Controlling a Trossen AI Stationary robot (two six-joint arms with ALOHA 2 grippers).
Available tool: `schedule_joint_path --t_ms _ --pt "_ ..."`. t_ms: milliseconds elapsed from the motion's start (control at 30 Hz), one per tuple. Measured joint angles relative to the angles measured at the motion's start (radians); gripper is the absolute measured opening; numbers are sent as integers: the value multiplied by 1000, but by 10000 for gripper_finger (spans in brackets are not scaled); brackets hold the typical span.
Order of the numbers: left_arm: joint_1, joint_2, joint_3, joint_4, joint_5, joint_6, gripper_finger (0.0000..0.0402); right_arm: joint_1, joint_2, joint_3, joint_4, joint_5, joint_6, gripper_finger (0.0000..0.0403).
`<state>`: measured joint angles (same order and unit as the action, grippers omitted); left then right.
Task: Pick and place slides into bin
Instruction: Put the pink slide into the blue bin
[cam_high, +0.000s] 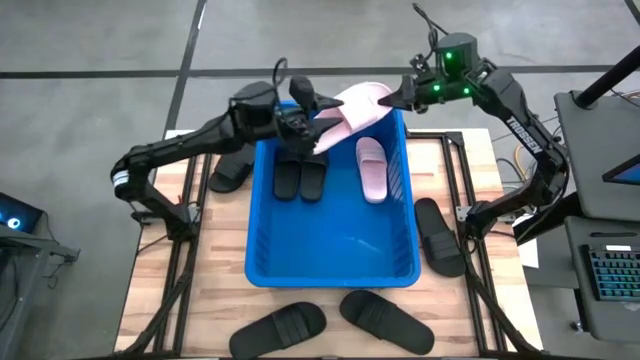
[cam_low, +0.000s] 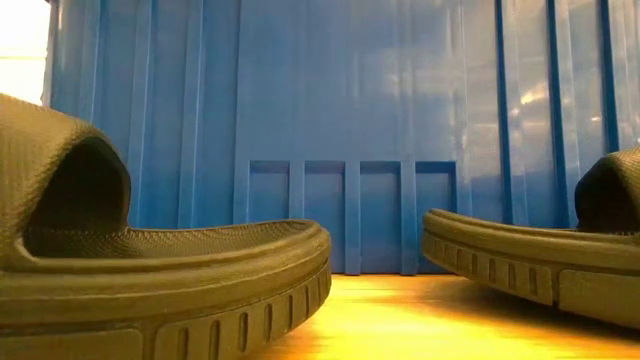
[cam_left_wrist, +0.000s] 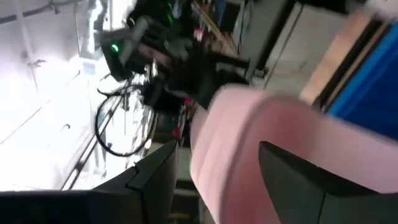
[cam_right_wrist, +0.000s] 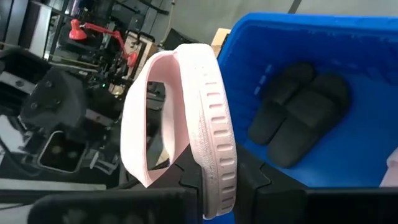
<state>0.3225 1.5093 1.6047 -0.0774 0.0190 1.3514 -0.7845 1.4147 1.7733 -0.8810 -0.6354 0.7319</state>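
Note:
A pale pink slide (cam_high: 355, 110) hangs in the air over the far rim of the blue bin (cam_high: 262, 235), between my two grippers. My left gripper (cam_high: 312, 125) is part open at its left end and my right gripper (cam_high: 400, 97) is shut on its right end. Inside the bin, two black slides (cam_high: 300, 178) lie side by side at the far left, and another pink slide (cam_high: 372, 168) lies sole-down at the far right. In the right wrist view the held slide (cam_right_wrist: 186, 118) stands on edge above the bin. My left gripper (cam_left_wrist: 230, 193) has the pink slide's left end (cam_left_wrist: 249, 149) between its two open fingers, coming level from the table's left. The slide is lifted clear. The blurred wrist view does not show which part of that end the fingers are around. My right gripper (cam_right_wrist: 217, 199) pinches one end of the pink slide's sole by its ribbed edge (cam_right_wrist: 217, 162) between its two fingers, coming level from the table's right. The slide stands on its edge, clear of the bin, with the strap (cam_right_wrist: 140, 124) out to one side.
Black slides lie on the wooden table: one left of the bin (cam_high: 230, 172), one right of it (cam_high: 440, 238), and two at the near edge (cam_high: 280, 326) (cam_high: 386, 320). The low view shows those two (cam_low: 150, 280) (cam_low: 540, 260) before the bin's wall (cam_low: 350, 120).

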Motion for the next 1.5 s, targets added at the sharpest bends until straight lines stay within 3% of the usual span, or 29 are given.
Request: schedule_joint_path --t_ms 200,600,800,933,1033,1133,1367,1500 --pt "-7 58 0 22 -107 156 208 0 0 -1 -4 -3 -10 33" --pt "-54 89 0 180 -108 159 201 -3 0 -2 -36 -2 -39 33" --pt "-55 102 1 177 -109 143 143 -4 0 -2 -36 -11 -59 33" --pt "-55 108 1 170 -129 109 73 -3 0 -2 -36 -25 -66 34" --pt "-55 108 1 171 -129 -11 17 -3 -1 -2 -34 -32 -101 43" --pt "-55 108 9 166 -129 -120 8 -4 -1 -2 -33 -42 -141 54" --pt "-56 106 25 163 -205 -141 2 -7 -7 -2 -44 -45 -372 98" --pt "-57 104 25 150 -263 -216 1 -17 -8 -1 -50 26 -438 126"
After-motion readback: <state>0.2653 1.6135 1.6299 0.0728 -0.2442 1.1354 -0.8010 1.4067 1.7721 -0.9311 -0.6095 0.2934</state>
